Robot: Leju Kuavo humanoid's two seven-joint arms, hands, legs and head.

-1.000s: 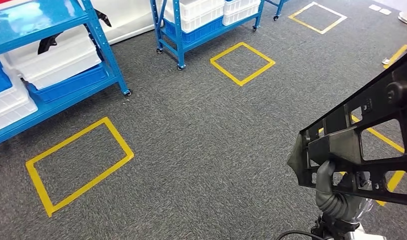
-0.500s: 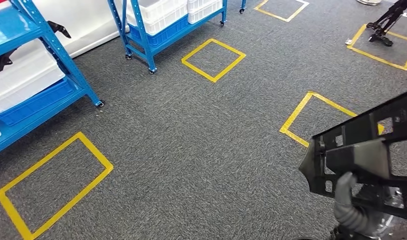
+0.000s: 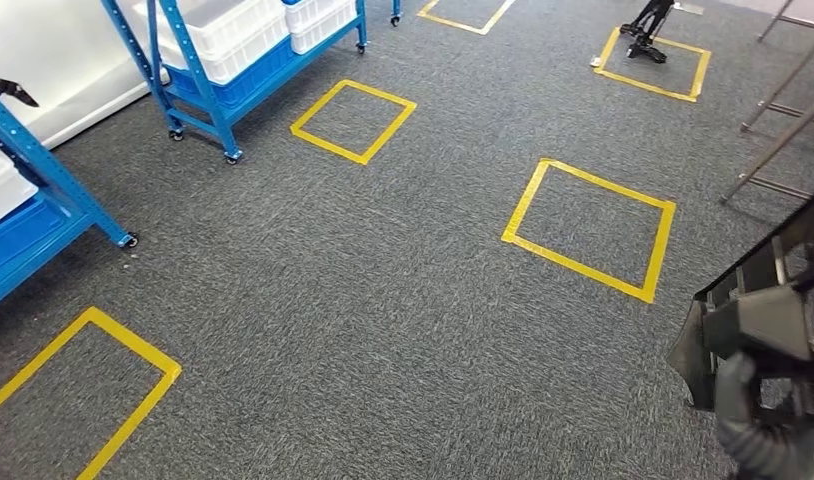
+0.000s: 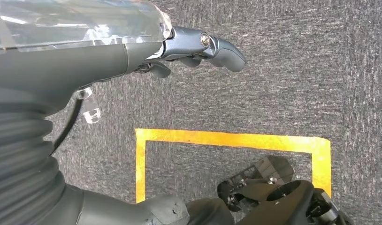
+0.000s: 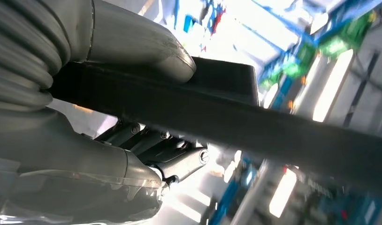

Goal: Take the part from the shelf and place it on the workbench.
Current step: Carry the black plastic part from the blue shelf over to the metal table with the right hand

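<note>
The part (image 3: 773, 320) is a black plastic frame with open cut-outs, at the lower right of the head view and cut off by the picture's edge. My right hand (image 3: 745, 425) grips it from below, grey thumb up against the frame's near end. In the right wrist view the part (image 5: 255, 122) is a dark bar across the picture, with the thumb (image 5: 172, 63) on one side and the dark fingers (image 5: 179, 161) on the other. My left hand (image 4: 198, 47) hangs over the carpet, fingers loosely out and holding nothing.
Blue wheeled shelves (image 3: 218, 80) with white bins (image 3: 228, 25) stand at the upper left; another blue shelf (image 3: 43, 200) is at the left edge. Yellow tape squares (image 3: 590, 228) mark the grey carpet. Grey metal legs (image 3: 778, 140) stand at the upper right, a black stand (image 3: 645, 25) beyond.
The whole picture has shifted left, so the camera has turned right and away from the shelves. The part stays in my right hand and now sits lower in the picture.
</note>
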